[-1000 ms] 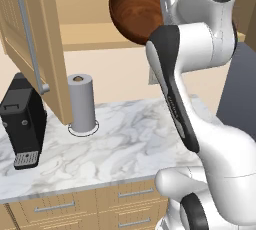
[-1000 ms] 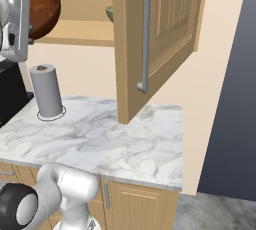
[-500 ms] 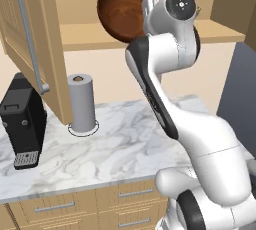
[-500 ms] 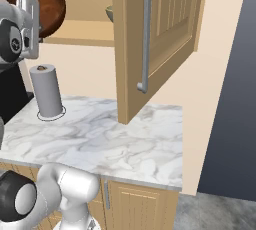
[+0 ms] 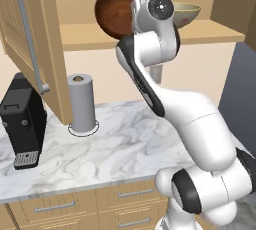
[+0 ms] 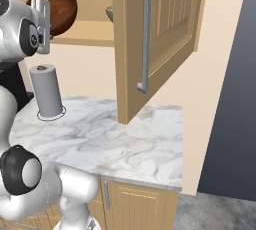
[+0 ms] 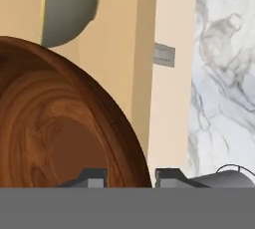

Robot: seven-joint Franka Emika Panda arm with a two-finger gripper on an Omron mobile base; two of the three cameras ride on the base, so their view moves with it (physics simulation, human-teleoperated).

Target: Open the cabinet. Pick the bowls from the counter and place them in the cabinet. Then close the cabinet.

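Up at the open cabinet (image 5: 35, 49), doors swung wide over the marble counter (image 5: 125, 144), the wooden bowl (image 5: 116, 11) hangs tilted at the shelf's front edge. Gripper (image 7: 130, 177) clamps its rim, one finger either side. The ceramic bowl (image 5: 184, 14) sits on the shelf.

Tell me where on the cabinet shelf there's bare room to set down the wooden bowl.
The pincer holds the wooden bowl tilted at the shelf front. Bare shelf runs left of it toward the open left door. To the right it is crowded: the pale bowl already sits there. Past that bowl, a short bare strip reaches the cabinet's right side.
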